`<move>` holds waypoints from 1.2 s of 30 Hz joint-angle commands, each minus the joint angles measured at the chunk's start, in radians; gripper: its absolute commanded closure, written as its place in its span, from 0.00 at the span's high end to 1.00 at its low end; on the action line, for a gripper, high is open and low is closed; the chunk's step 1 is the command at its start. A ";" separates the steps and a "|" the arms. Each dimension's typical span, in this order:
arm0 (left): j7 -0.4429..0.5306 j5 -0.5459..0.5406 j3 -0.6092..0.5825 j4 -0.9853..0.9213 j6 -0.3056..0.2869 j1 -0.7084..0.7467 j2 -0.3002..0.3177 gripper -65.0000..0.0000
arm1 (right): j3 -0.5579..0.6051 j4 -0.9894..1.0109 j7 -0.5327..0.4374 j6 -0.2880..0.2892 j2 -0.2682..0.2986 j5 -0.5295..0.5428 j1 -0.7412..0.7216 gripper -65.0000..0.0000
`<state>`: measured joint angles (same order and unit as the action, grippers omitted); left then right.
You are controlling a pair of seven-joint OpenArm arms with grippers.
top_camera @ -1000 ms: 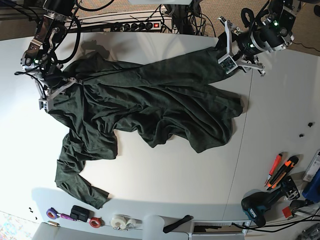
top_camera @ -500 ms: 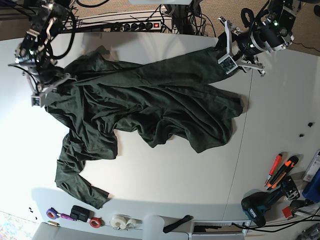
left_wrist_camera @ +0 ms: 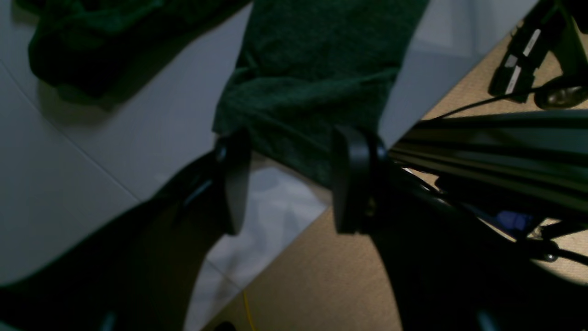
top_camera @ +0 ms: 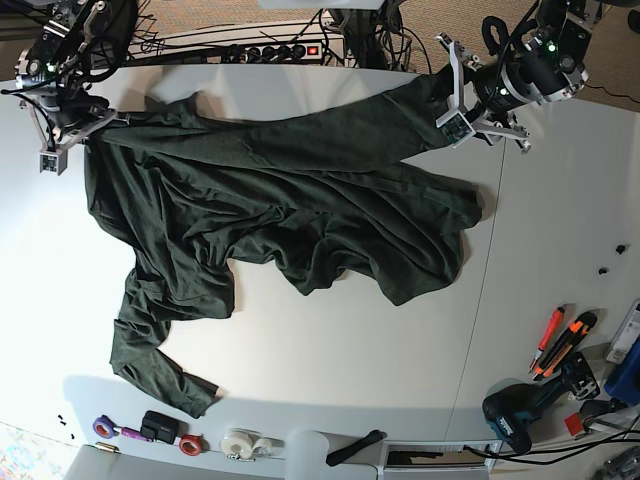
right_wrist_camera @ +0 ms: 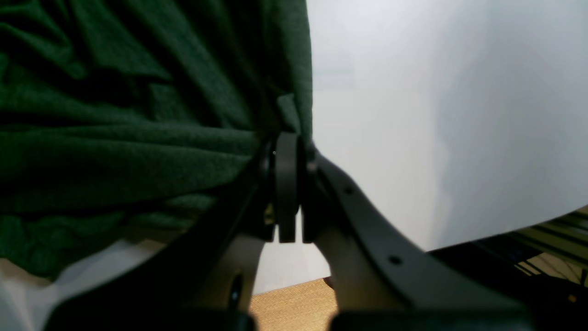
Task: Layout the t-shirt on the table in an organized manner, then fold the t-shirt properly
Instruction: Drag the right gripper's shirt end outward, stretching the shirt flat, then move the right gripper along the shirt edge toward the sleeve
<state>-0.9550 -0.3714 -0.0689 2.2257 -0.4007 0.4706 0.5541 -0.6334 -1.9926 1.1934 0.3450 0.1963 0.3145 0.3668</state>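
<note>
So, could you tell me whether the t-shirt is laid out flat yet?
Not yet. The t-shirt lies spread but wrinkled on the table, folds bunched mid-body, one sleeve bent toward the near edge.

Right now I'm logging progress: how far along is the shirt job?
Still in the layout stage. Done: nothing is flat yet. The t-shirt lies bunched and wrinkled on the table, one sleeve trailing toward the near edge. In hand: the right pincer is shut on a shirt edge, and the left pincer stands open above the cloth's end. Left: flatten it, then do every fold.
</note>
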 commanded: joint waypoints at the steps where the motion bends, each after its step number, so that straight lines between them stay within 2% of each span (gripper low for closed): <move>1: 0.021 -0.008 0.006 0.016 -0.001 -0.002 0.008 0.44 | -0.007 -0.015 -0.018 -0.002 0.014 -0.002 0.000 0.00; 3: 0.021 -0.007 0.006 0.016 -0.001 -0.002 0.008 0.44 | -0.007 -0.015 -0.018 -0.002 0.014 -0.002 0.000 0.00; 6: 0.020 -0.007 0.006 0.016 -0.001 -0.002 0.008 0.44 | -0.008 -0.015 -0.014 -0.002 0.014 -0.008 0.005 0.15; 9: 0.020 -0.007 0.006 0.016 -0.001 -0.002 0.008 0.44 | -0.008 -0.014 -0.013 -0.003 0.014 -0.040 0.020 0.23; 15: 0.021 -0.007 0.006 0.016 -0.001 -0.003 0.008 0.44 | -0.008 -0.015 -0.021 -0.010 0.014 -0.042 0.059 0.24; 18: 0.021 -0.007 0.006 0.016 -0.001 -0.003 0.008 0.44 | -0.008 -0.016 -0.085 -0.010 0.014 -0.042 0.052 0.24; 22: 0.044 -0.005 0.006 0.016 0.000 -0.014 0.008 0.44 | -0.007 -0.016 -0.114 -0.004 0.015 -0.014 -0.024 0.24; 26: 0.054 -0.004 0.006 0.016 0.000 -0.064 0.000 0.44 | -0.007 -0.016 -0.122 0.051 0.014 0.081 -0.128 0.24; 29: 0.058 -0.008 0.006 0.016 0.000 -0.105 -0.029 0.44 | -0.003 -0.014 -0.128 0.066 0.014 0.114 -0.201 0.24; 31: 0.058 -0.008 0.006 0.016 0.000 -0.119 -0.046 0.44 | 0.013 -0.003 -0.141 0.066 0.014 0.097 -0.246 0.24; 34: 0.058 -0.015 0.006 0.016 -0.004 -0.119 -0.063 0.44 | 0.074 0.044 -0.174 0.067 0.015 0.013 -0.312 0.25; 36: 0.058 -0.016 0.006 0.016 -0.004 -0.119 -0.072 0.44 | 0.129 0.111 -0.226 0.074 0.015 -0.027 -0.352 0.35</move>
<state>-0.9180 -0.3794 -0.0689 2.2257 -0.4015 0.3538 0.4774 -0.4992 -1.8652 0.9886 0.4179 0.1967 0.2821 0.0292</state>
